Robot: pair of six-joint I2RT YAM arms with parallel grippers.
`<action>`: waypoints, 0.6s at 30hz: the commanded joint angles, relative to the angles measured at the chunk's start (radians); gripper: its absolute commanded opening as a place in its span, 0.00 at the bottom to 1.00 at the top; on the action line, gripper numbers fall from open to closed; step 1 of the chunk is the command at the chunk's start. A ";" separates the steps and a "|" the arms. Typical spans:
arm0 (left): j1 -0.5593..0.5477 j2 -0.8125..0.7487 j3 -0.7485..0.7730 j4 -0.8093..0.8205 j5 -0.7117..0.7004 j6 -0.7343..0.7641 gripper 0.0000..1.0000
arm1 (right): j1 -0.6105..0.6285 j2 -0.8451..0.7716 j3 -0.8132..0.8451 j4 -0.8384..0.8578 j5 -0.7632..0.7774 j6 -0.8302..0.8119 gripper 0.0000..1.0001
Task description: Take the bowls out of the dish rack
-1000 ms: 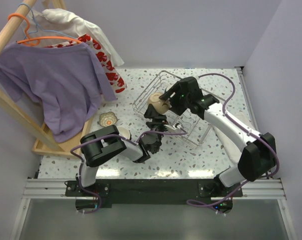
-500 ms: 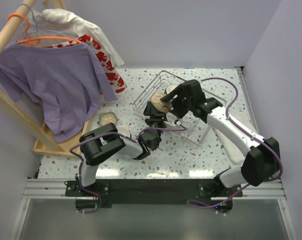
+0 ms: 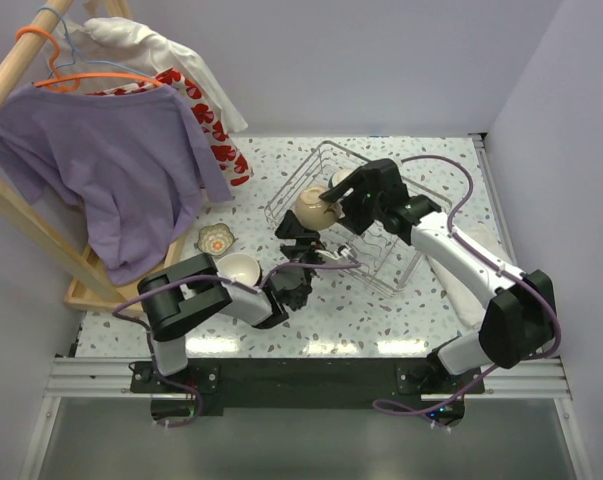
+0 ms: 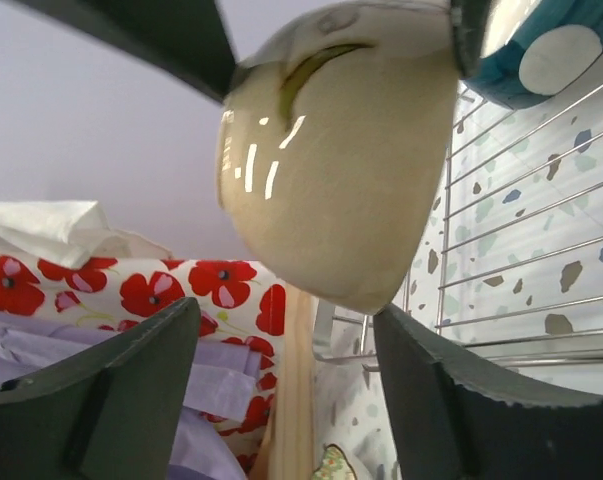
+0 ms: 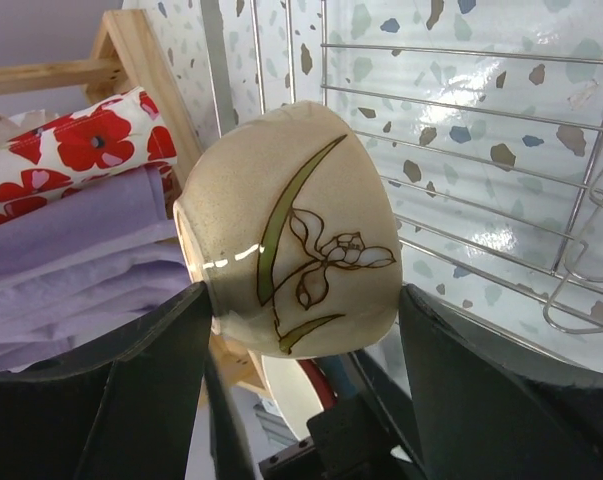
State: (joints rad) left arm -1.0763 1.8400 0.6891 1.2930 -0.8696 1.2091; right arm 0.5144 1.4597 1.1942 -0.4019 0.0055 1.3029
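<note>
My right gripper (image 3: pixel 326 203) is shut on a tan bowl (image 3: pixel 313 208) painted with a flower (image 5: pixel 331 255) and holds it on its side above the left end of the dish rack (image 3: pixel 291 185). The bowl fills the gap between the right gripper (image 5: pixel 303 295) fingers. My left gripper (image 3: pixel 299 240) stands open just below it; in the left wrist view the bowl hangs over the open left gripper (image 4: pixel 286 330), apart from both pads. A teal bowl with white dots (image 4: pixel 541 50) sits in the rack (image 4: pixel 501 200). A cream bowl (image 3: pixel 239 268) and a small patterned bowl (image 3: pixel 216 240) rest on the table.
A wooden clothes stand (image 3: pixel 91 270) with a purple shirt (image 3: pixel 111 170) and a red-flowered cloth (image 3: pixel 216 130) fills the left side. The rack's wires (image 5: pixel 461 120) lie right of the held bowl. Purple walls close the back and right.
The left arm's elbow has swung left, uncovering the cream bowl, and its gripper has drawn back a little to the left, away from the tan bowl. The right gripper has barely moved with the bowl.
</note>
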 commanded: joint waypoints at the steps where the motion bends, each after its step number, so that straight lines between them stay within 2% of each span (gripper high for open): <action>1: -0.008 -0.161 -0.071 0.425 -0.025 -0.206 0.80 | -0.013 0.002 0.048 0.115 -0.004 -0.045 0.00; 5: -0.008 -0.298 -0.105 0.191 -0.026 -0.441 0.86 | -0.017 0.017 0.059 0.115 0.022 -0.112 0.00; 6: -0.008 -0.329 -0.103 0.049 -0.023 -0.488 0.87 | -0.017 0.027 0.062 0.114 0.022 -0.131 0.00; 10: 0.001 -0.523 -0.094 -0.303 0.048 -0.753 0.88 | -0.017 0.033 0.070 0.112 0.020 -0.246 0.00; 11: 0.007 -0.550 -0.089 -0.375 0.069 -0.858 0.88 | -0.019 0.031 0.070 0.109 0.022 -0.261 0.00; 12: 0.022 -0.574 -0.077 -0.515 0.086 -0.906 0.88 | -0.019 0.028 0.067 0.103 0.027 -0.274 0.00; 15: 0.039 -0.643 -0.079 -0.682 0.155 -1.028 0.88 | -0.025 0.024 0.053 0.106 0.025 -0.298 0.00; 18: 0.044 -0.679 -0.105 -0.718 0.198 -1.076 0.88 | -0.036 0.021 0.035 0.121 0.025 -0.292 0.00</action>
State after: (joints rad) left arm -1.0405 1.1881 0.5877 0.7486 -0.7578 0.3447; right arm 0.4934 1.4971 1.2293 -0.3420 0.0139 1.0550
